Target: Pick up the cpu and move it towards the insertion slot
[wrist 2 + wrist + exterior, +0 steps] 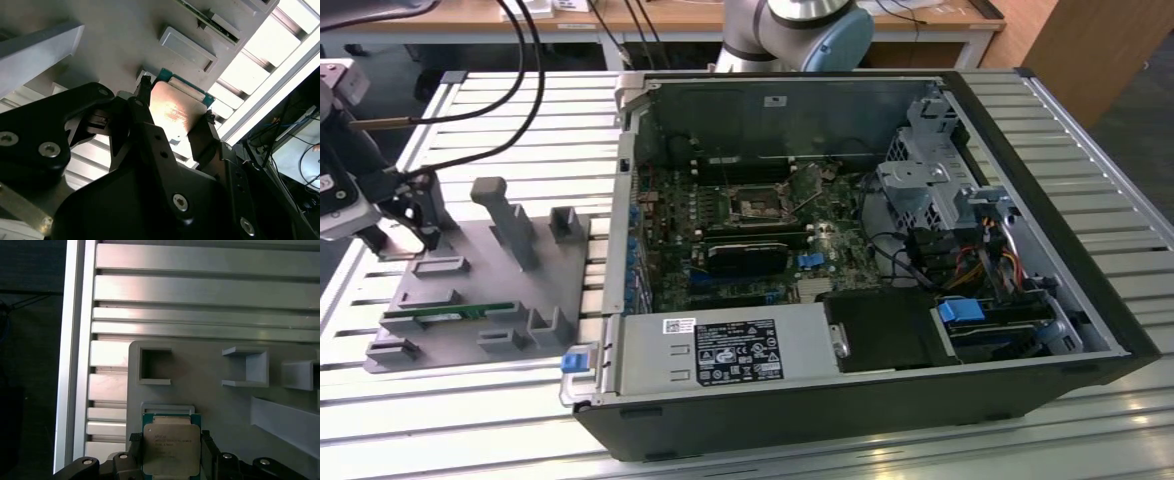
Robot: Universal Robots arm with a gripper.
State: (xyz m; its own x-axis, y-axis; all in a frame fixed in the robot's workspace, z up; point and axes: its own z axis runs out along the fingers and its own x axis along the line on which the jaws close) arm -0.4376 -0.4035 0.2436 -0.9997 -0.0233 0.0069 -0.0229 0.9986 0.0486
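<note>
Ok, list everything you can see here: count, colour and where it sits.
table: one, silver slats, under everything
computer case: one, black, open, lying on the table at the exterior view's right
circuit board: one, green, inside the case
socket: one, silver frame with dark centre, on the circuit board
power box: one, silver, along the case's lower edge in the exterior view
holder plate: one, grey, on the table at the exterior view's left
memory stick: one, green, lying on the holder plate
chip: one, silver top with green rim, at the holder plate
arm: one, grey and pale blue, behind the case
claw: one, black, shut on the chip
</note>
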